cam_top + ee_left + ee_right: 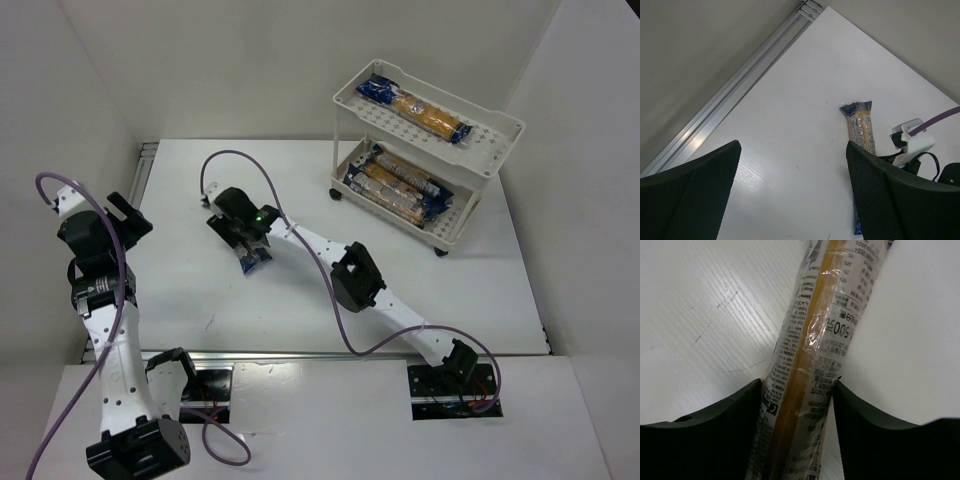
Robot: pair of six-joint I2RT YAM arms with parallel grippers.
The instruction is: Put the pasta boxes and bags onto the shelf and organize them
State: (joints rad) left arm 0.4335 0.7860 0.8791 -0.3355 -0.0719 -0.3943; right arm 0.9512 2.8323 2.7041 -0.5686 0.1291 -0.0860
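Note:
One pasta packet (825, 340), clear with printed text and yellow pasta, lies on the white table; its blue end (256, 261) sticks out under my right gripper (243, 240). In the right wrist view my right gripper (796, 405) has its fingers (725, 430) pressed against both sides of the packet. The packet also shows in the left wrist view (861, 127). My left gripper (792, 190) is open and empty, raised over the table's far left (125, 215). The cream shelf (500, 122) stands at the back right, with one packet (415, 108) on its top tier and more packets (395, 185) on the lower tier.
White walls close in the table on the left, back and right. An aluminium rail (747, 80) runs along the table's left edge. The right arm (355, 280) stretches diagonally across the table's middle, with a purple cable (240, 160) looping above it.

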